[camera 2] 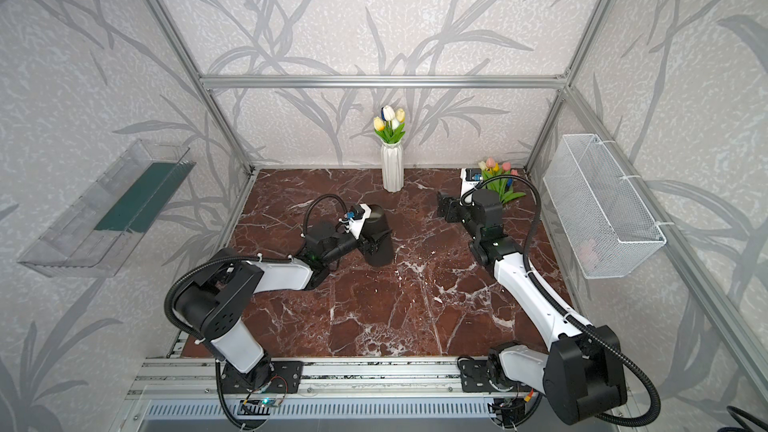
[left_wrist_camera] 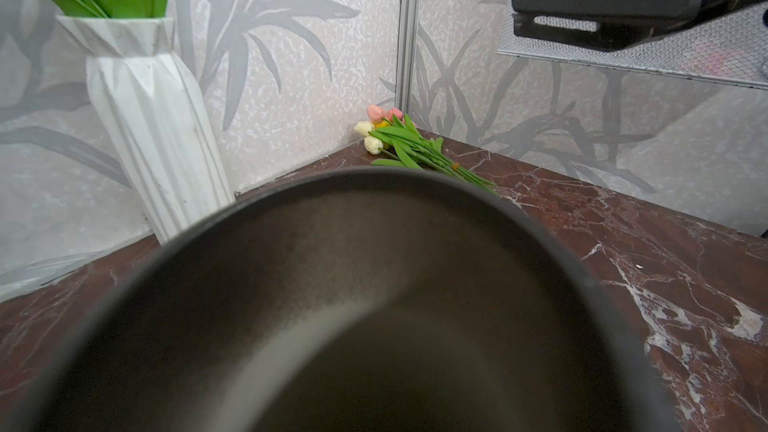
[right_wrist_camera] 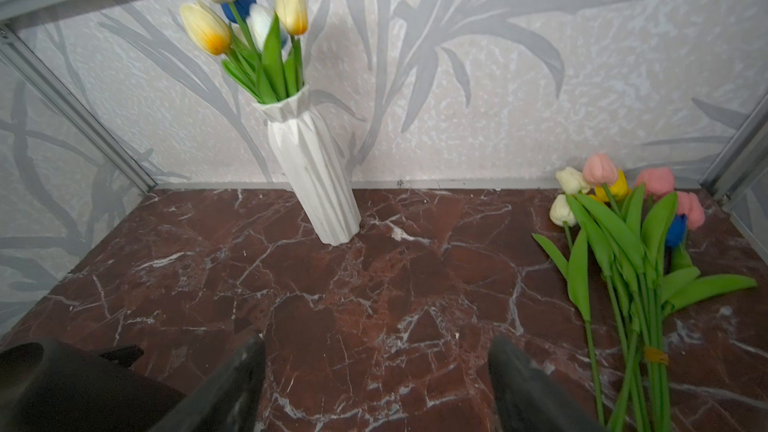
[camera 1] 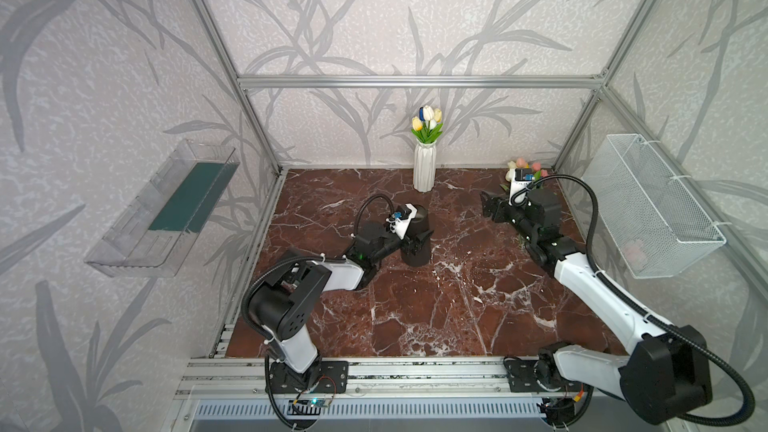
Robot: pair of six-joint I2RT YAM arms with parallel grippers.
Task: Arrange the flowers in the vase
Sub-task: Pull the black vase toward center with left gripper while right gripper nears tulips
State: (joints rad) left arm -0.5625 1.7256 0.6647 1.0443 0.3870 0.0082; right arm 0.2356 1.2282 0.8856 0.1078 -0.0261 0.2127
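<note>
**mo:** so where are the flowers [right_wrist_camera: 615, 230] at right now?

**jay:** two lots. Most lie flat as a loose bunch in the back right corner of the worktop [right_wrist_camera: 374, 276]. Heads point toward the back edge and stems toward the front, with cream, pink, yellow and blue heads. A few more tulips [right_wrist_camera: 270, 51] stand in the white vase [right_wrist_camera: 316, 176], which is upright at the middle of the back edge.

**mo:** and the grippers?

**jay:** The right gripper [right_wrist_camera: 376, 340] has its fingers spread wide over bare worktop. It's between the white vase and the bunch, near the stems but not touching them. The left gripper [camera 1: 419, 239] is wrapped round a black vase [camera 1: 417, 258] near the middle of the worktop, jaws wide and clasping its body. One finger shows across the vase's side in both top views, and the left wrist view looks straight into its mouth.
</note>
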